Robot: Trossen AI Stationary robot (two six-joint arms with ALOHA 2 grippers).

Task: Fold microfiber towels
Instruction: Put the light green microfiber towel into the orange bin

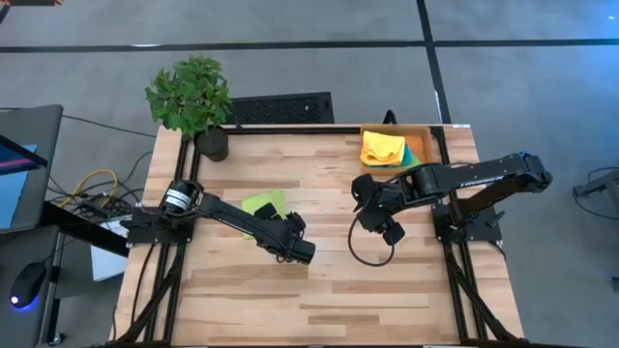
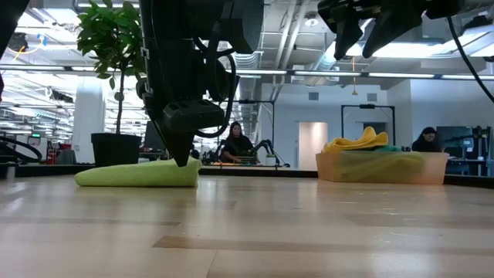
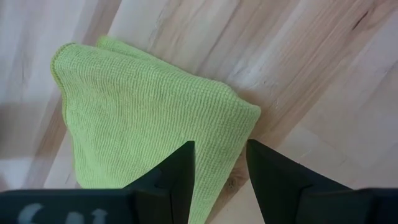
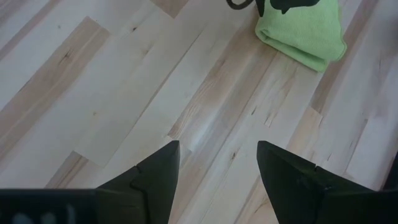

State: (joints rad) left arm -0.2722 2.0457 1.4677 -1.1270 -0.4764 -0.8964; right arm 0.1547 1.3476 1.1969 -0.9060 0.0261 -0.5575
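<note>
Two grippers are in view above the wooden table (image 1: 319, 290). Left gripper (image 3: 221, 171) is positioned low over a folded lime-green towel (image 1: 265, 205); its fingers (image 3: 180, 177) are spread with a narrow gap, and one edge of the towel runs beneath that gap, with most of the cloth extending away beyond the fingertips. Whether the fingertips touch the cloth cannot be determined. In the low view, the towel lies flat on the table as a low, long bundle directly under the descending left arm. Right gripper (image 4: 217, 177) is held well above the table surface with its fingers (image 4: 158, 174) spread wide and nothing between them; bare wood lies below it, and the green towel is well ahead of it. Behind the right gripper, at the table's far corner, an orange tray (image 1: 426, 133) holds a crumpled yellow towel (image 1: 383, 147) on top of a teal towel (image 1: 414, 155). One potted plant (image 1: 191, 97) stands at the far edge behind the left arm.
</note>
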